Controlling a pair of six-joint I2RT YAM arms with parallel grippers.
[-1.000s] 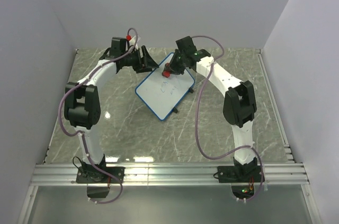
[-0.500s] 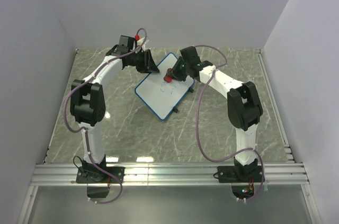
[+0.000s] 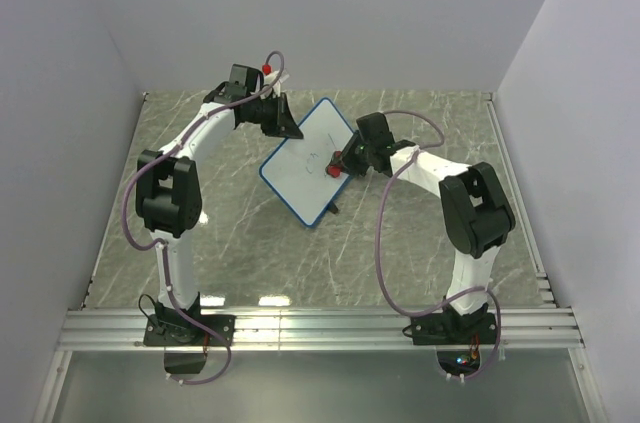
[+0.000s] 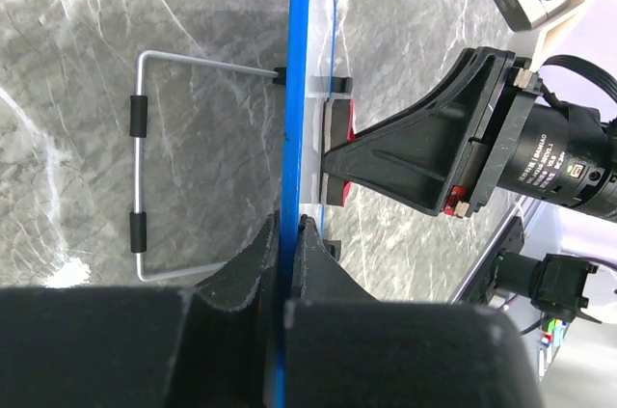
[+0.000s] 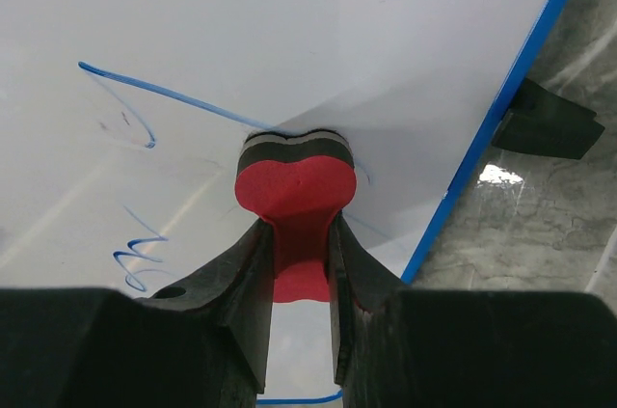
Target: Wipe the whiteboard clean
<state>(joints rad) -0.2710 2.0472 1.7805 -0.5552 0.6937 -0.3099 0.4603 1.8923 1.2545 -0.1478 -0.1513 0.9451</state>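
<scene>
The whiteboard (image 3: 303,178), white with a blue rim, stands tilted on the marble table at mid-back. Blue pen marks (image 5: 123,104) remain on its face. My left gripper (image 3: 291,131) is shut on the board's upper left edge. The left wrist view shows the blue rim (image 4: 299,90) edge-on, pinched between the left gripper (image 4: 287,227) jaws. My right gripper (image 3: 342,162) is shut on the red bone-shaped eraser (image 5: 296,184). The eraser's dark felt end presses on the whiteboard (image 5: 337,32) near its right rim. The right gripper (image 5: 298,227) grips the eraser's narrow waist.
A bent wire stand (image 4: 140,176) with black sleeves props the board from behind. A black tab (image 5: 545,123) sticks out of the board's rim onto the table (image 3: 250,243). Grey walls close off the left, back and right. An aluminium rail (image 3: 320,328) runs along the near edge.
The left gripper has closed on the board's upper left edge. The right gripper has carried the eraser down and right across the board's face. The board has turned slightly.
</scene>
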